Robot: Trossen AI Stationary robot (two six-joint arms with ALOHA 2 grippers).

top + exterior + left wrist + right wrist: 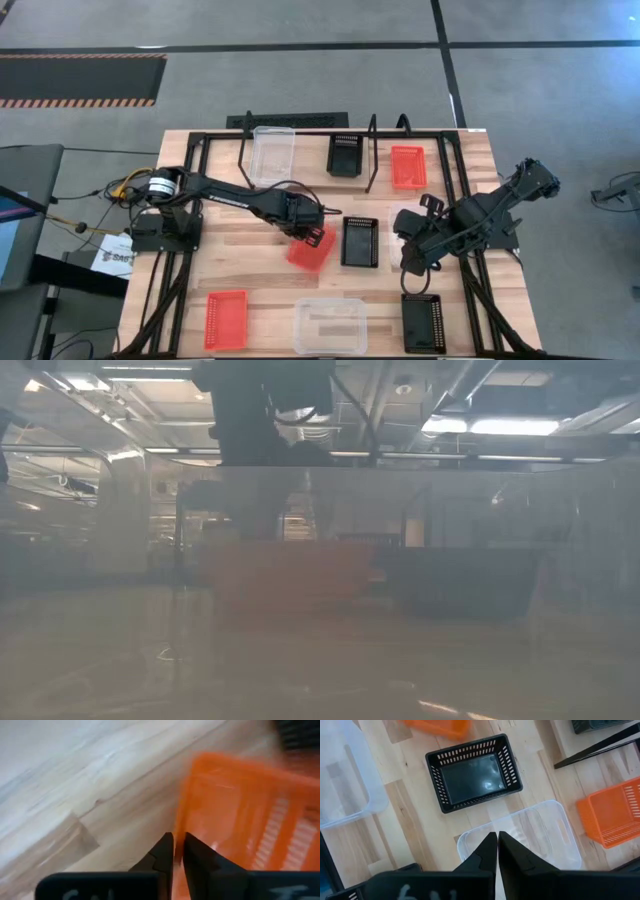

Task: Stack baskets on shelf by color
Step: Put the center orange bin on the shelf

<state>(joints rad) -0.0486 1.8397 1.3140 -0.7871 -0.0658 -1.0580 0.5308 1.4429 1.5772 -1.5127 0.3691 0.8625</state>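
Observation:
My left gripper (305, 228) is shut on an orange basket (311, 248) that lies askew at the table's middle. Beside it sits a black basket (360, 241), and next to that a clear basket (520, 837). My right gripper (496, 845) hovers shut above the clear basket and touches nothing. On the shelf (300, 135) at the far edge stand a clear basket (273, 152), a black basket (345, 153) and an orange basket (407, 166). My left gripper pinches the top rim of one side wall (179, 827) of the orange basket, with one finger (197, 852) inside the basket and the other outside. The fingers come from above, pointing steeply down. Whether the basket's bottom still rests on the table, I cannot tell.
Along the near edge lie an orange basket (226, 318), a clear basket (330, 325) and a black basket (423, 322). The shelf's upright wire loops (372, 150) stand left of its clear basket and between its black and orange baskets. Bare wood shows at the table's left.

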